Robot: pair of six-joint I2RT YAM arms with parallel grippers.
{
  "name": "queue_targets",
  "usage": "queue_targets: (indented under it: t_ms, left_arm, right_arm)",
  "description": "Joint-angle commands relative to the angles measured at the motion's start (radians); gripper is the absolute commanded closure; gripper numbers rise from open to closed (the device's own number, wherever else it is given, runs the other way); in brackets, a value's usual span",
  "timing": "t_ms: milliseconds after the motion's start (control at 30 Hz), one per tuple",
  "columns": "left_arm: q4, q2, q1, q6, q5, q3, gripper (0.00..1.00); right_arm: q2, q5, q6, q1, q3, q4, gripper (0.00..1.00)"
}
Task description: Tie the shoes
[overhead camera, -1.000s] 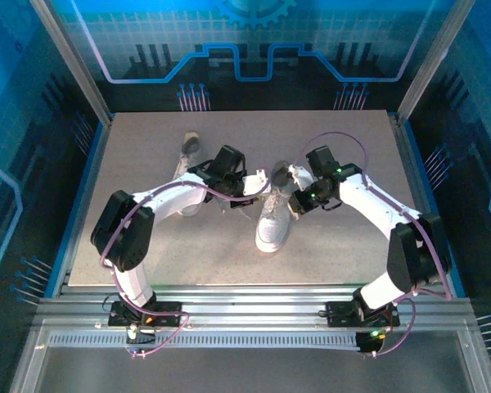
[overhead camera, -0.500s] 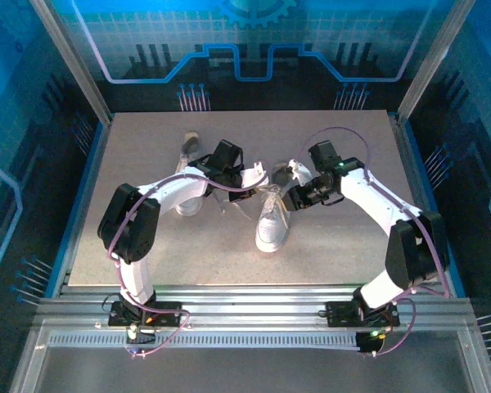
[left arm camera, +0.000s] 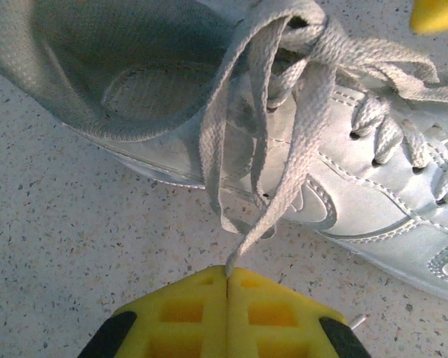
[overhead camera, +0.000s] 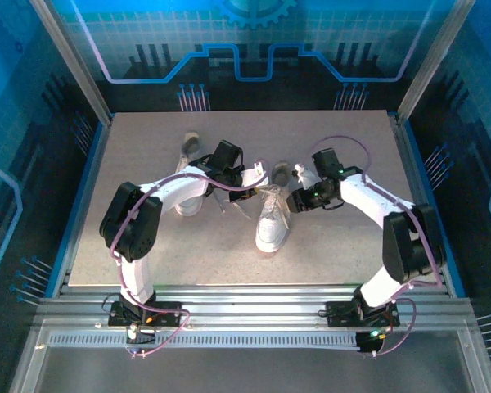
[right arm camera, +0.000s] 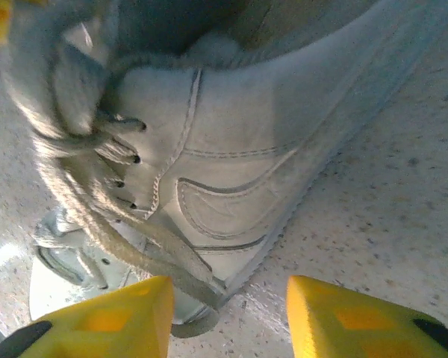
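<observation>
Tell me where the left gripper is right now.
In the top view, the left gripper sits mid-table, just left of the right-hand shoe, pinching its lace.

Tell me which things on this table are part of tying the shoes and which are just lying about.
In the job: the middle sneaker; its lace, pinched by the left gripper; the right gripper, open beside it; the second sneaker, partly behind the left arm.
Just there: the speckled table; the purple cables.
</observation>
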Motion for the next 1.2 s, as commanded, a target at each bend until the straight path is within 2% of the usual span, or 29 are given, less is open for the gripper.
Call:
queue_targets:
  t_ms: [0, 200, 233, 300, 333, 467, 633, 833, 933, 1033, 1167]
  left_arm:
    - [-0.006, 0.002, 0.005, 0.023, 0.044, -0.005, 1.0]
    - [0.017, 0.01, 0.0, -0.012, 0.032, -0.023, 1.0]
    - [0.025, 0.011, 0.0, -0.027, 0.013, -0.026, 0.97]
    - [0.055, 0.003, 0.0, -0.074, -0.043, -0.037, 0.76]
    - [0.07, -0.008, 0.0, -0.102, -0.071, -0.045, 0.68]
    - [0.098, -0.066, 0.018, -0.213, -0.136, -0.088, 0.61]
    - [0.107, -0.118, 0.028, -0.33, -0.155, -0.146, 0.61]
    - [0.097, -0.126, 0.017, -0.472, -0.112, -0.185, 0.69]
    - [0.072, -0.113, -0.03, -0.474, -0.134, -0.179, 0.7]
    - [0.077, -0.098, -0.054, -0.521, -0.105, -0.174, 0.71]
    - [0.157, -0.119, -0.077, -0.494, -0.099, -0.213, 0.7]
  right_arm:
    - [0.029, -0.005, -0.02, 0.033, -0.006, 0.026, 0.53]
    - [0.085, 0.041, -0.017, 0.048, 0.011, 0.009, 0.53]
    - [0.091, 0.082, -0.001, 0.048, 0.02, -0.006, 0.54]
    - [0.085, 0.18, 0.034, 0.042, 0.029, -0.037, 0.56]
    - [0.066, 0.202, 0.044, 0.037, 0.028, -0.041, 0.56]
    - [-0.06, 0.187, 0.057, 0.018, -0.002, -0.02, 0.48]
    - [-0.161, 0.196, 0.096, 0.002, -0.015, -0.023, 0.44]
    - [-0.166, 0.213, 0.174, 0.0, 0.005, 0.0, 0.44]
    - [-0.149, 0.197, 0.195, 0.008, 0.03, 0.018, 0.44]
    - [-0.135, 0.189, 0.179, 0.043, 0.051, 0.03, 0.45]
    - [-0.119, 0.213, 0.183, 0.081, 0.066, 0.032, 0.45]
